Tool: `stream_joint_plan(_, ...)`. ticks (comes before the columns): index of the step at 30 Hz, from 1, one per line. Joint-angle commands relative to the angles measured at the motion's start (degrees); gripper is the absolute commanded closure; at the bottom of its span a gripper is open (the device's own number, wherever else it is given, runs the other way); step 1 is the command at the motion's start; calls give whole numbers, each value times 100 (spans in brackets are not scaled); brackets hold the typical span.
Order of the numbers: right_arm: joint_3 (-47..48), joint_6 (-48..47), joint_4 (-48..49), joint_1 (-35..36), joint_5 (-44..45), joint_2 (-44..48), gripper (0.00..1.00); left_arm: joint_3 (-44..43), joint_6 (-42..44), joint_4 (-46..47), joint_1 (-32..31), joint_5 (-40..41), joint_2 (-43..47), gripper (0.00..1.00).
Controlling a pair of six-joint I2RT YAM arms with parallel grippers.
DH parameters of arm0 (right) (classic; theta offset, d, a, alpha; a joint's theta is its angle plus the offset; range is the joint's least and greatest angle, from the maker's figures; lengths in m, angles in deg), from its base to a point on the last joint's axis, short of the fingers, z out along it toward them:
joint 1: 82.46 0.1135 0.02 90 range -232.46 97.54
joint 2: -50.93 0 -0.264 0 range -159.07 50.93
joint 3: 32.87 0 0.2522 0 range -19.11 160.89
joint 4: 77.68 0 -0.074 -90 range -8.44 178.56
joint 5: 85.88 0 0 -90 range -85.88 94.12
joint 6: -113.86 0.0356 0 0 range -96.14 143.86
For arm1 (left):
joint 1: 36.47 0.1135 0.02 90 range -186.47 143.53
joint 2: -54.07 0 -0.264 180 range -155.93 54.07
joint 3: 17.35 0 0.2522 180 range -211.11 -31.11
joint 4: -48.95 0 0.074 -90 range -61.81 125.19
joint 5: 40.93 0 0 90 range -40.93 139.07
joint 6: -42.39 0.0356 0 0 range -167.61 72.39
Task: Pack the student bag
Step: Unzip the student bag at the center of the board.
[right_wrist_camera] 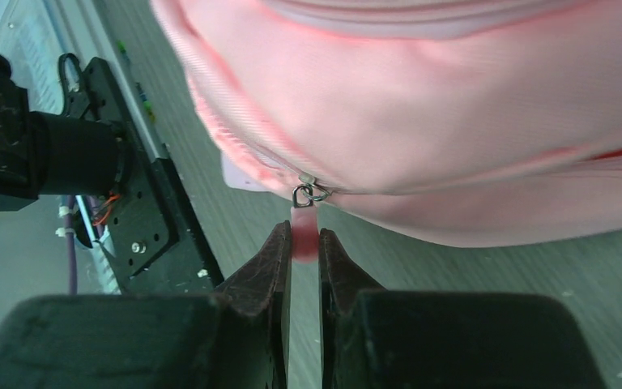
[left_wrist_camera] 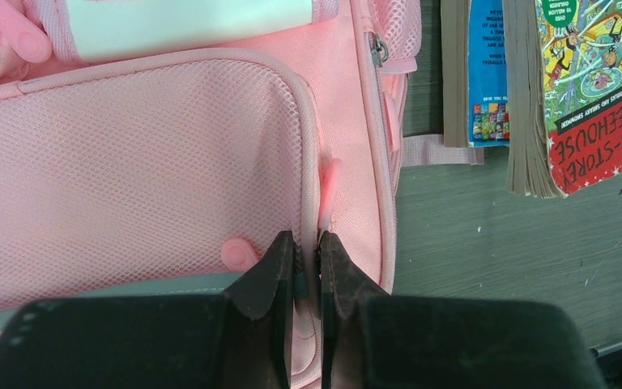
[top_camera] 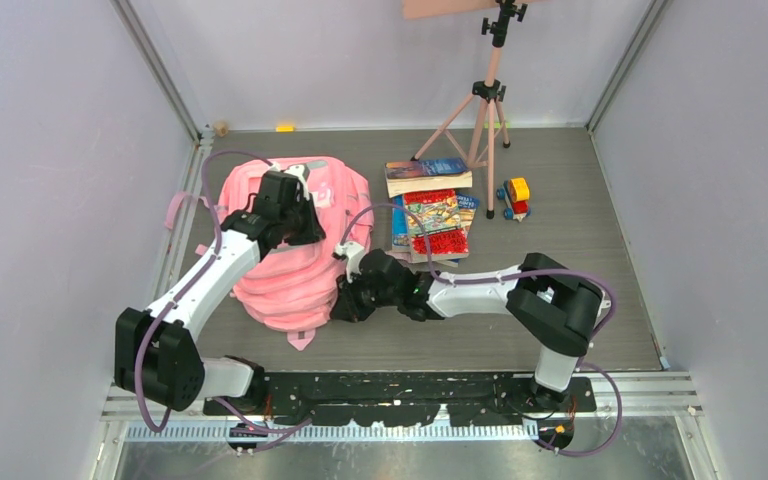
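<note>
The student bag [top_camera: 290, 275], a big soft pink backpack, lies on the table left of centre. My left gripper [top_camera: 298, 222] is on its upper part. In the left wrist view it [left_wrist_camera: 308, 239] is shut on a fold of the bag's fabric at the edge of the mesh side pocket [left_wrist_camera: 129, 162]. My right gripper [top_camera: 352, 300] is at the bag's lower right edge. In the right wrist view it [right_wrist_camera: 303, 235] is shut on the pink zipper pull [right_wrist_camera: 303, 217], which hangs from a metal slider [right_wrist_camera: 308, 193] on the bag [right_wrist_camera: 470, 97].
A stack of books [top_camera: 432, 212] lies just right of the bag and shows again in the left wrist view as books [left_wrist_camera: 591, 81]. A small toy car [top_camera: 513, 197] stands beyond them. A pink tripod [top_camera: 487, 100] stands at the back. The arms' base rail [top_camera: 400, 395] runs along the near edge.
</note>
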Motion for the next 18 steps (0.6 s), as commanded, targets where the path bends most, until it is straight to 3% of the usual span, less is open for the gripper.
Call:
stream_joint_plan(1,396,112,310,443,97,16,99,-48,8,703,70,-13,140,100)
stream_joint_plan(11,596,428,595,644,599,-446,99,-51,-49,732,76,-65,-47,100)
stream_joint_plan(15,534,465,459,627,1216,-435,100,-74,217,772,79,-475,-61,100)
stream_joint_plan(16,468,470,446,608,1270,-387,100,-114,330,773,79,-589,-50,98)
stream_joint_plan(18,339,523,446,537,1317,-307,100,-216,483,632,79,-546,-20,71)
